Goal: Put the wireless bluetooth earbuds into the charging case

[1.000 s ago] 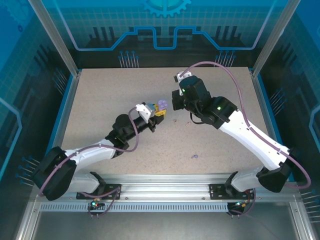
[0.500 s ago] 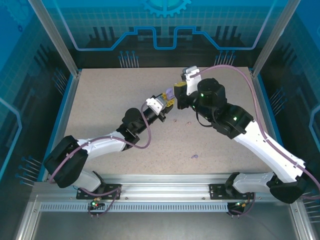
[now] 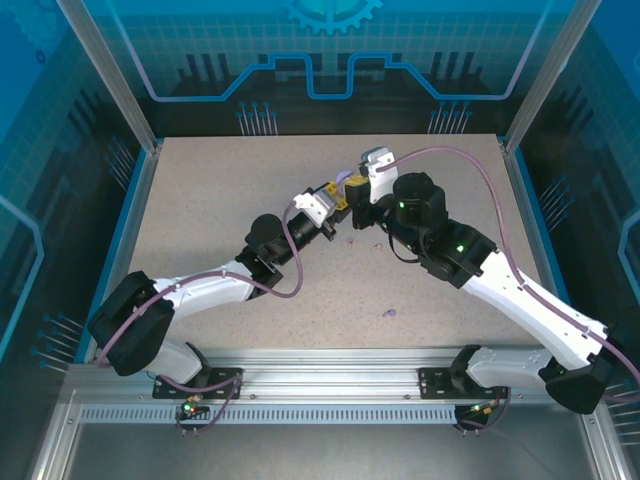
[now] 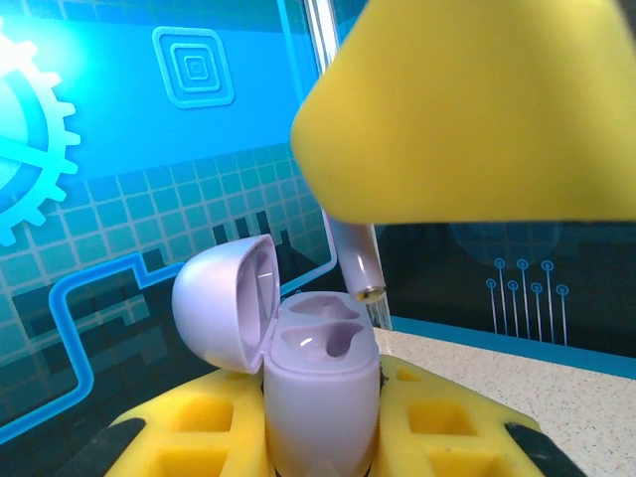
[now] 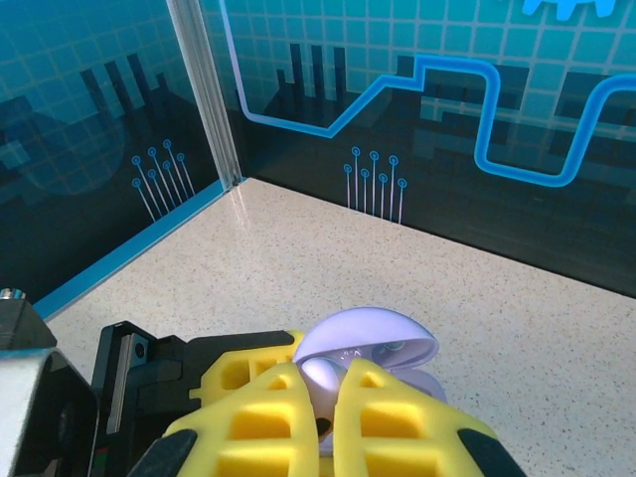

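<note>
My left gripper (image 3: 333, 203) is shut on an upright lilac charging case (image 4: 318, 388), held between its yellow foam pads (image 4: 189, 427). The case lid (image 4: 224, 298) stands open to the left, and both sockets look empty. My right gripper (image 3: 352, 190) hangs just above the case, shut on a lilac earbud (image 5: 324, 376). The earbud's stem (image 4: 356, 263) points down, a little above the far socket and apart from it. In the right wrist view the open lid (image 5: 370, 343) sits just beyond my fingertips. Another lilac earbud (image 3: 388, 313) lies loose on the table.
The speckled table (image 3: 220, 190) is walled by blue panels and metal posts (image 3: 140, 120). Both arms meet near the table's middle back. A few tiny specks (image 3: 351, 240) lie on the table below the grippers.
The left gripper carried the case up and to the right. The right gripper swung round and settled over the case, bringing the earbud's stem close above the open sockets.
</note>
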### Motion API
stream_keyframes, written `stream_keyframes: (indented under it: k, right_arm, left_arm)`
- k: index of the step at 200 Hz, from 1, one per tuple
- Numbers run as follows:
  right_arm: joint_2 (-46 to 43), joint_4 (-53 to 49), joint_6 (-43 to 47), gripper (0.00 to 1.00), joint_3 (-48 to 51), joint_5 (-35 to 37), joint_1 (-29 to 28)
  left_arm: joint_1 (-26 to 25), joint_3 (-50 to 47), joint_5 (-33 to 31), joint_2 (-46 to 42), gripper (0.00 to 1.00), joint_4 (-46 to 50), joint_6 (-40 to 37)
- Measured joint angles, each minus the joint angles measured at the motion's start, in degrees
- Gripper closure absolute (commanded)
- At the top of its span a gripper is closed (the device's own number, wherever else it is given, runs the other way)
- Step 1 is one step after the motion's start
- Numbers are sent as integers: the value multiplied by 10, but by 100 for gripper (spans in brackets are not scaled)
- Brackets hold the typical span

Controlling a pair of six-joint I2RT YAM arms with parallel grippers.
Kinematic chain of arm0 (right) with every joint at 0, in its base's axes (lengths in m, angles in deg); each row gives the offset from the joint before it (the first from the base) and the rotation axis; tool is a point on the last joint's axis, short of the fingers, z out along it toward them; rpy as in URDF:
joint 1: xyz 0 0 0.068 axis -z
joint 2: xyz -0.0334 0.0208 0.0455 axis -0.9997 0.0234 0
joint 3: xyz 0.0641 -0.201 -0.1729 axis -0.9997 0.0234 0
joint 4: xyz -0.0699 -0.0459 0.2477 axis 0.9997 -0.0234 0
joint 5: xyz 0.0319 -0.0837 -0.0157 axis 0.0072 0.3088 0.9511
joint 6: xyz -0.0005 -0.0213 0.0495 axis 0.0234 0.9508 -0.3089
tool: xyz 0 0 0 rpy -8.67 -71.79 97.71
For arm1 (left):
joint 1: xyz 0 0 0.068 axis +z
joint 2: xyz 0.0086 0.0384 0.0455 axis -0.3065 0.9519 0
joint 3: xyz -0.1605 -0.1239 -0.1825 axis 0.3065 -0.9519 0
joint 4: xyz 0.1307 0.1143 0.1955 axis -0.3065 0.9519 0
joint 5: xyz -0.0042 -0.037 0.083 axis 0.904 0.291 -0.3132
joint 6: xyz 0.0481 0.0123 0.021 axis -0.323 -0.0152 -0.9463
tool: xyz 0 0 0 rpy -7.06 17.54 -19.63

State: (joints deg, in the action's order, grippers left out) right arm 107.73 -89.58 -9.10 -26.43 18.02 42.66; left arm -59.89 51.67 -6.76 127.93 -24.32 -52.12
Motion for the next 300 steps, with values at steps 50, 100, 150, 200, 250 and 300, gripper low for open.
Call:
stream_keyframes:
  k: [50, 100, 150, 200, 250, 300]
  right_arm:
    - [-17, 29, -3, 92, 16, -9, 16]
    - [-18, 35, -16, 92, 32, -22, 33]
    - [-18, 38, -29, 93, 34, -37, 42]
    - [-16, 39, -37, 93, 34, -50, 45]
    - [-13, 40, -39, 94, 35, -52, 45]
    - [-13, 48, -37, 94, 45, -51, 50]
  left_arm:
    - [-1, 7, 0, 0, 100, 1, 0]
    - [-1, 7, 0, -1, 100, 2, 0]
    - [-1, 17, 2, -1, 100, 8, 0]
    - [-1, 18, 2, -1, 100, 14, 0]
    - [-1, 19, 2, -1, 100, 18, 0]
    - [-2, 22, 6, -1, 100, 30, 0]
